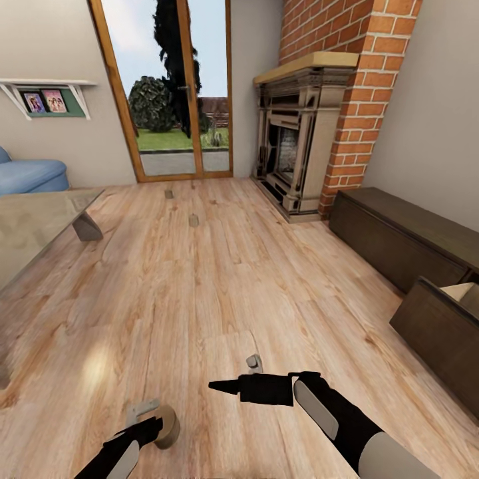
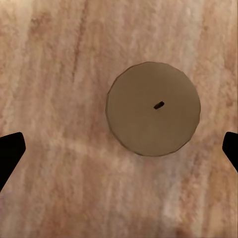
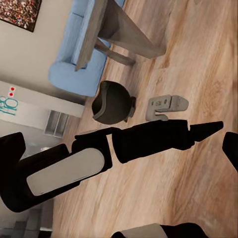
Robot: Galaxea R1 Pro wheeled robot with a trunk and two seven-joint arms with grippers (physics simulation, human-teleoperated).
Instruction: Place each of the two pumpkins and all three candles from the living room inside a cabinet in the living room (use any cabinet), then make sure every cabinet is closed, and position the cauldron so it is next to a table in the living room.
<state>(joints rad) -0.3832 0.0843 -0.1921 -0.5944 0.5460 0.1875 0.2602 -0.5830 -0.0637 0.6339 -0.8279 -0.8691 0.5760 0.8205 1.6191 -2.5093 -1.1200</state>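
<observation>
My left gripper (image 2: pixel 119 148) hangs spread over a squat tan wax candle (image 2: pixel 153 109) standing on the plank floor (image 2: pixel 49 74), which sits off-centre between the fingertips. It looks light, rigid and smooth, so I'd pinch its round sides. Open floor surrounds it. My right gripper (image 1: pixel 223 386) stands open. The dark-brown wooden cabinet (image 1: pixel 399 233) lies to the right.

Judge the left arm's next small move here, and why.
Probably lower the left end effector and nudge it toward the candle: the candle stands upright on the wood floor, off-centre between the open fingertips, not yet grasped.
</observation>
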